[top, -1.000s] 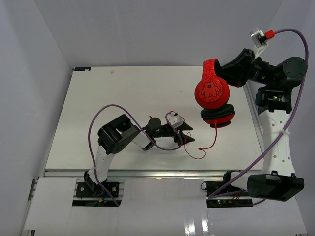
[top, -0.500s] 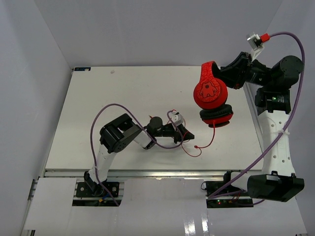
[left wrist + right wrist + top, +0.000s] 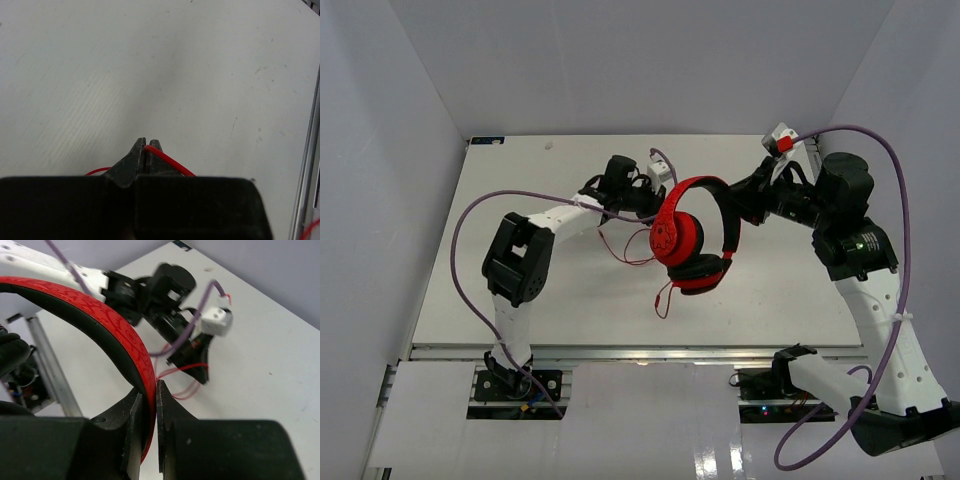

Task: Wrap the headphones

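Now, headphones (image 3: 692, 235): held above the worktop's (image 3: 520, 300) middle.
Right claw (image 3: 148, 387): clamped on the headband (image 3: 116, 331).
Left claw (image 3: 146, 143): pinching the red cable (image 3: 170, 161).
Risk: a hard pull may slip the thin cable free or snag its loose loop.

Left arm (image 3: 565, 212) reaching far forward, jaws closed, right arm (image 3: 840, 205) bent inward, jaws closed

1. The headphones (image 3: 678, 235), red with round cups, hang just right of the frame's centre.
2. Their patterned red headband (image 3: 117, 332) is pinched in my right gripper (image 3: 148, 390).
3. The thin red cable (image 3: 167, 160) loops left of the cups, clamped in my left gripper (image 3: 145, 146).
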You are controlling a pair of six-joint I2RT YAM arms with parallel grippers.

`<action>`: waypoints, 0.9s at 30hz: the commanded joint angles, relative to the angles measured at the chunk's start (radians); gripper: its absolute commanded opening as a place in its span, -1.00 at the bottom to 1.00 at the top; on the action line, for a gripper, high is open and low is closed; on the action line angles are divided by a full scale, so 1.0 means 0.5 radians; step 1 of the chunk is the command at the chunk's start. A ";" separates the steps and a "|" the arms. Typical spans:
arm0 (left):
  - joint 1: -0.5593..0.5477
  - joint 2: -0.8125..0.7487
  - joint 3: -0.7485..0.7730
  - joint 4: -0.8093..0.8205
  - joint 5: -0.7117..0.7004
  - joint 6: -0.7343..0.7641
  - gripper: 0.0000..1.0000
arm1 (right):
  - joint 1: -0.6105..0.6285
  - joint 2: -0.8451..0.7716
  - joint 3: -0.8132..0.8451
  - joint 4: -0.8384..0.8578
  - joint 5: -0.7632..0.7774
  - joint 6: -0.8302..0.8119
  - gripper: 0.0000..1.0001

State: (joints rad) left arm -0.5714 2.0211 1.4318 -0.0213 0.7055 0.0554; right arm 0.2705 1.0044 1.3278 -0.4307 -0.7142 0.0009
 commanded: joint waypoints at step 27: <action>-0.062 -0.156 1.880 -1.586 -1.575 -0.146 -1.00 | 0.597 -0.170 -0.805 0.414 1.610 -0.314 -0.85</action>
State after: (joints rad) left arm -0.5295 2.0041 2.2865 -0.8137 0.0913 -0.0472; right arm 0.4993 0.8808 0.9268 -0.3505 -0.1041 -0.1794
